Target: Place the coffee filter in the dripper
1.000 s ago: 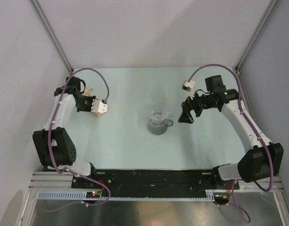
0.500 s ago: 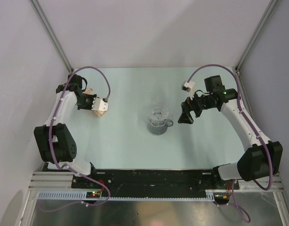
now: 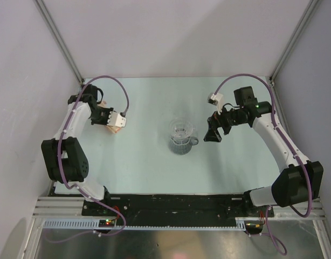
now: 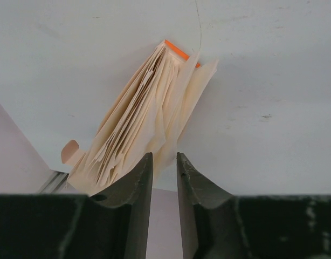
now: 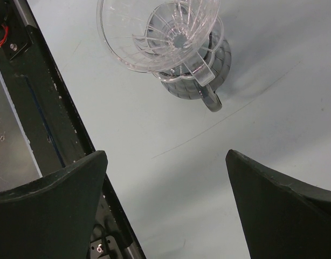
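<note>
The dripper [image 3: 182, 136] stands empty in the middle of the table [image 3: 144, 167], its handle toward the near right. Just to its right, and clear of it, the right gripper [image 3: 213, 133] hovers with its 2 fingers spread wide and nothing between them. Its wrist view looks down into the dripper's bare cone.

Farther back, by the left wall, the left gripper [image 4: 164, 156] is nosed up against a fanned paper stack [image 4: 128, 129]. The coffee filter [image 4: 191, 91], the loose outer leaf of that stack, runs down to the mouth of the jaws, which stand only a narrow slit apart. Whether they actually pinch that leaf I cannot tell.

The step in hand looks like picking 1 filter off the stack. The next move calls for lifting only that 1 leaf free without dragging its neighbours. It would then be carried across to the dripper and set in point down.
</note>
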Controlling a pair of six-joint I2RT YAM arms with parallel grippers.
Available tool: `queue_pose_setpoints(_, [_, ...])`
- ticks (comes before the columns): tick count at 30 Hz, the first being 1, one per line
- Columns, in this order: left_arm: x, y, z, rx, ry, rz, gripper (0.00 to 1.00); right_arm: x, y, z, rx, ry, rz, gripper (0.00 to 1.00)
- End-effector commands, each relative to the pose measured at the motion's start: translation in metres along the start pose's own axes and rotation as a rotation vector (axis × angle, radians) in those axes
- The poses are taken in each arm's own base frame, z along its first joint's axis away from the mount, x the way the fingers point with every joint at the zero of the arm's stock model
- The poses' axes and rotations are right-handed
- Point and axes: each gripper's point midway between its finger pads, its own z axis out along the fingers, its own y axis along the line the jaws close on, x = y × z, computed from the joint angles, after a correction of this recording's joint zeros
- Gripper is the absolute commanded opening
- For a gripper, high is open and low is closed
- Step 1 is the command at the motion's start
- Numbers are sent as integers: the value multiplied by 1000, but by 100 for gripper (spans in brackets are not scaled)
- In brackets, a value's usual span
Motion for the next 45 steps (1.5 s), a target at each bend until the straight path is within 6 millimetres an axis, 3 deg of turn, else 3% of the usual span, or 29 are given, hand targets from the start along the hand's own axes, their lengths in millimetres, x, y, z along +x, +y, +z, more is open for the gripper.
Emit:
queue_pose_setpoints(1, [-1, 13, -4, -16, 11, 35, 28, 1, 5, 0, -32, -4, 8, 99])
queue_pose_setpoints(10, [3, 9, 1, 8, 28, 38, 23, 2, 3, 0, -38, -6, 19, 98])
queue_pose_setpoints(21, [-8, 12, -10, -26, 20, 56, 1, 3, 3, 1, -47, -4, 24, 98])
queue_pose_setpoints(36, [-21, 16, -36, -97, 31, 82, 0, 2, 7, 0, -52, -8, 21, 98])
queue_pose_setpoints(45, [-48, 11, -65, -194, -23, 42, 0, -3, 11, -5, -54, -32, 2, 98])
